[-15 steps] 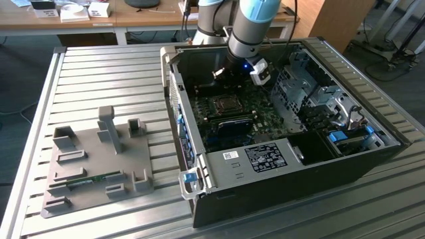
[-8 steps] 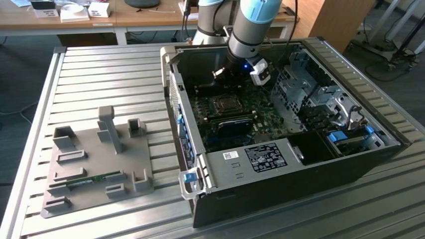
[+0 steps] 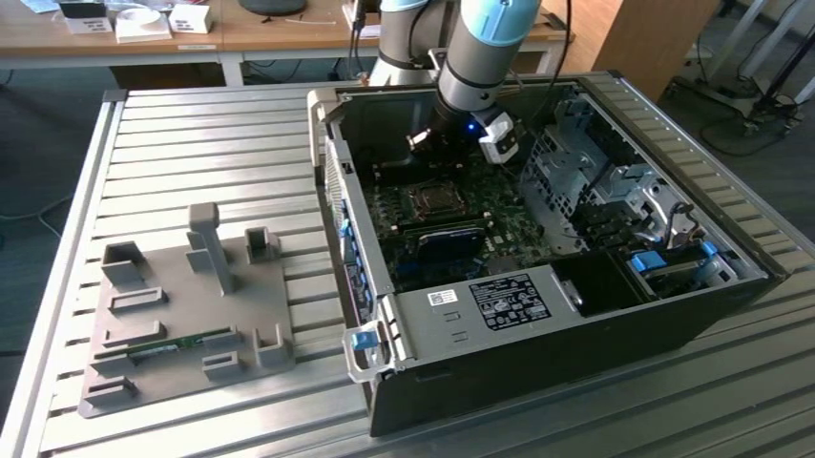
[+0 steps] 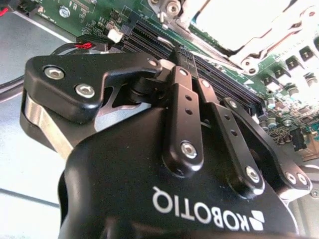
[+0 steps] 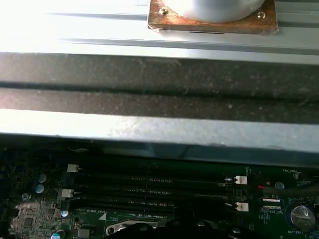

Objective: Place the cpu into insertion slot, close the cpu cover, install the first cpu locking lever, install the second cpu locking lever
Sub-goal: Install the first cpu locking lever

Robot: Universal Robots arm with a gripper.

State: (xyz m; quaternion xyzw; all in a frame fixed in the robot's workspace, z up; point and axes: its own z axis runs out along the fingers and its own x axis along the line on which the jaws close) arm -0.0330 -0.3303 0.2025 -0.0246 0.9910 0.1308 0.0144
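Black two-finger gripper: in the second wrist view its fingertips are drawn together with no gap between them. Nothing is pinched there. It hangs over the long narrow black memory slots of the green motherboard. Just beyond those slots lies the silvery, copper-tinted square cpu cover. Its window shows a bright pale surface, which may be the cpu's metal top; glare keeps you from being sure.

In the exterior view the gripper sits deep inside the open black computer case, near the case's far wall at twelve o'clock. The small square dark-framed insertion slot lies near the gripper at six o'clock, with open air above it. At three o'clock the big grey metal drive cage stands close beside the wrist. At nine o'clock you have the case's side wall with blue tabs.

In the first wrist view the memory slots run alongside a grey metal case wall, so room is tight on that side.

Outside the case, at eight o'clock and well apart, a grey moulded fixture plate rests on the ribbed aluminium table.
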